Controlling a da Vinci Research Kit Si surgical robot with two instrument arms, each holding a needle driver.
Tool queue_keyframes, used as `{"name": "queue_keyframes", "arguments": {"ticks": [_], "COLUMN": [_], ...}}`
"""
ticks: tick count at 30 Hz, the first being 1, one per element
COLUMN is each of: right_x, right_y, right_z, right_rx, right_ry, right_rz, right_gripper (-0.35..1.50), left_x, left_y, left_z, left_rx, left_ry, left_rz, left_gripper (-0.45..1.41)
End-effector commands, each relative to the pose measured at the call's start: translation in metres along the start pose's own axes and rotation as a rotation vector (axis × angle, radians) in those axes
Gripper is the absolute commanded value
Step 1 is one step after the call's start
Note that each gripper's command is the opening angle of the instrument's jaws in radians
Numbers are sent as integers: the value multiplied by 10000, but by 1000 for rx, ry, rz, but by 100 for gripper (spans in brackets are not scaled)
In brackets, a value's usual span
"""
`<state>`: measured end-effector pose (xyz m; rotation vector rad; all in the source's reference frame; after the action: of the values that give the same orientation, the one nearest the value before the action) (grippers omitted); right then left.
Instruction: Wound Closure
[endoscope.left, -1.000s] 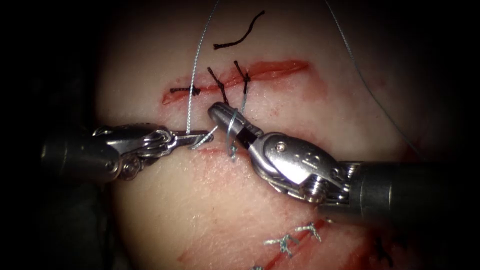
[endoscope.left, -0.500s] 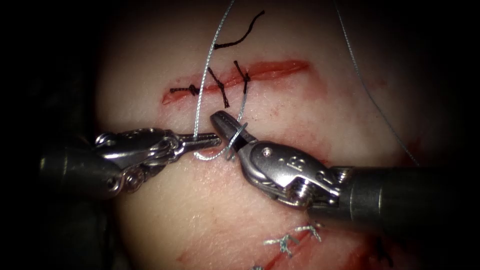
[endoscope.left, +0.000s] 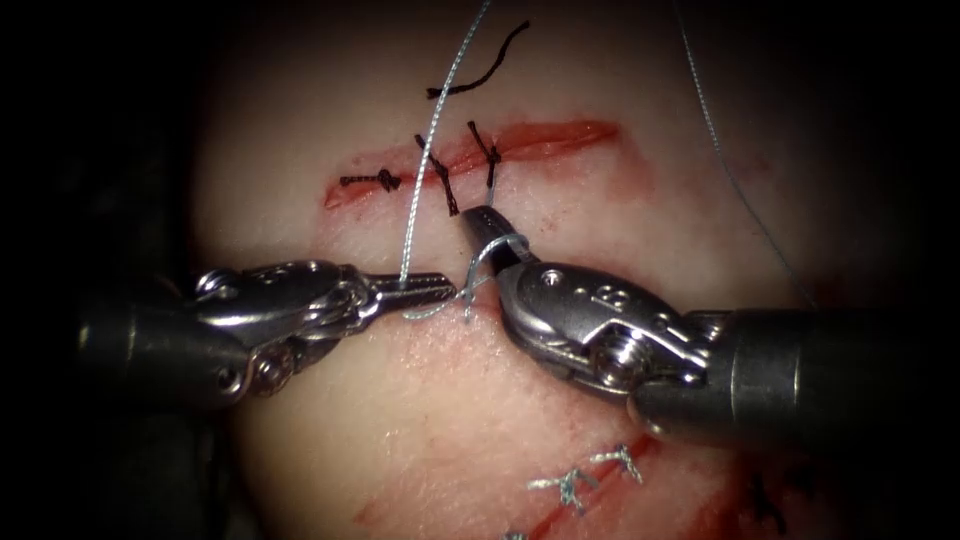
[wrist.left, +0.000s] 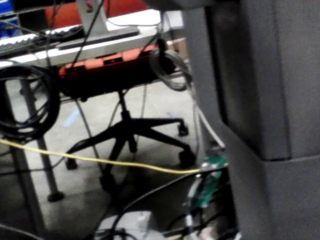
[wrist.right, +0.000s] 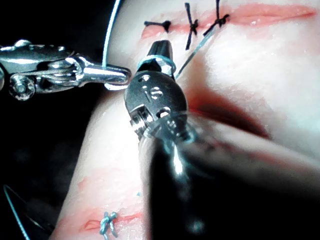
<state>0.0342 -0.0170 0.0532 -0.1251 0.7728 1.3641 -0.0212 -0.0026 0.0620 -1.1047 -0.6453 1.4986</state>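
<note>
Tissue backs left pincer gripping upward-running thread; right pincer closed, thread-wrapped.

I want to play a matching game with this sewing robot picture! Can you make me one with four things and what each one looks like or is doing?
Things:
1. left tool
2. right tool
3. dark stitches
4. loose dark thread end

States:
A. lies on the tissue above the cut
B. jaws shut on the pale thread
C. cross the red cut
D. has pale thread looped around it

Pairs: 1-B, 2-D, 3-C, 4-A
</note>
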Motion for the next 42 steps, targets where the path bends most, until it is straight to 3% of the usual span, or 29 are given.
{"name": "queue_keyframes", "arguments": {"ticks": [1, 6, 7, 8, 9, 10, 27, 30, 32, 33, 38, 42], "right_x": [-1, -11, -16, -16, -20, -22, -33, -35, -36, -37, -29, -19], "right_y": [-8, -7, -6, -6, -4, -2, 15, 10, 6, 4, -2, 2], "right_z": [4, 9, 13, 13, 18, 20, 50, 58, 61, 59, 48, 27], "right_rx": [18, 47, 38, 38, 34, 34, -7, 3, 9, 22, 19, 2], "right_ry": [-14, -44, -53, -53, -61, -63, -108, -132, -150, -172, -183, -139], "right_rz": [29, 142, 154, 154, 155, 158, 223, 241, 252, 274, 278, 262], "right_gripper": [22, 14, 29, 29, 49, 52, 68, 58, 34, -35, -35, -35], "left_x": [-5, -7, -8, -8, -9, -10, -10, -10, -10, -10, -8, 15], "left_y": [-2, -2, -2, -2, -1, -2, 0, 0, 0, 0, -2, -28], "left_z": [8, 16, 18, 18, 20, 21, 29, 29, 29, 29, 27, 14], "left_rx": [-3, -15, -19, -19, -22, -24, -31, -34, -33, -34, -31, 91], "left_ry": [-4, -18, -23, -23, -26, -28, -42, -46, -49, -50, -63, -92], "left_rz": [-1, 1, 2, 2, 3, 4, 8, 8, 8, 8, 9, 105], "left_gripper": [-45, -45, -45, -45, -45, -45, -45, -45, -45, -45, -45, -45]}}
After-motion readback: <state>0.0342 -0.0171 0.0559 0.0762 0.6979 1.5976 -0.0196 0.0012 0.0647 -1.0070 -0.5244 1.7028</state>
